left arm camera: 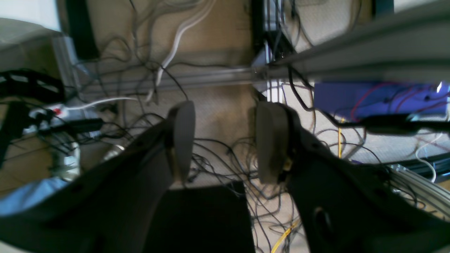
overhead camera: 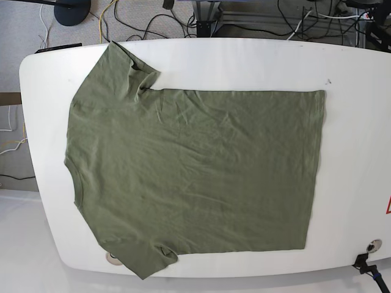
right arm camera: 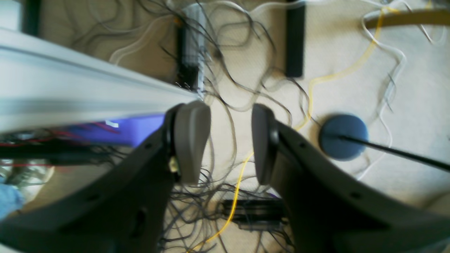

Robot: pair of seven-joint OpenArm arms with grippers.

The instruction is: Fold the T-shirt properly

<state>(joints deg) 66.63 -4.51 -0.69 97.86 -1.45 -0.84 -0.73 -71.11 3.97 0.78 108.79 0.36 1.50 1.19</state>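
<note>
The olive-green T-shirt (overhead camera: 195, 171) lies flat and spread out on the white table (overhead camera: 354, 122) in the base view, collar to the left, hem to the right, one sleeve at the top left and one at the bottom left. It is slightly wrinkled. Neither arm shows in the base view. In the left wrist view my left gripper (left arm camera: 225, 140) is open and empty, pointing at the cabled floor. In the right wrist view my right gripper (right arm camera: 228, 140) is open and empty, also over the floor. The T-shirt shows in neither wrist view.
Tangled cables (left arm camera: 218, 154), an aluminium frame rail (left arm camera: 351, 59) and a blue box (left arm camera: 379, 102) lie below the left gripper. A round blue stand base (right arm camera: 342, 137), a yellow cable (right arm camera: 242, 175) and a rail (right arm camera: 88, 95) lie below the right gripper.
</note>
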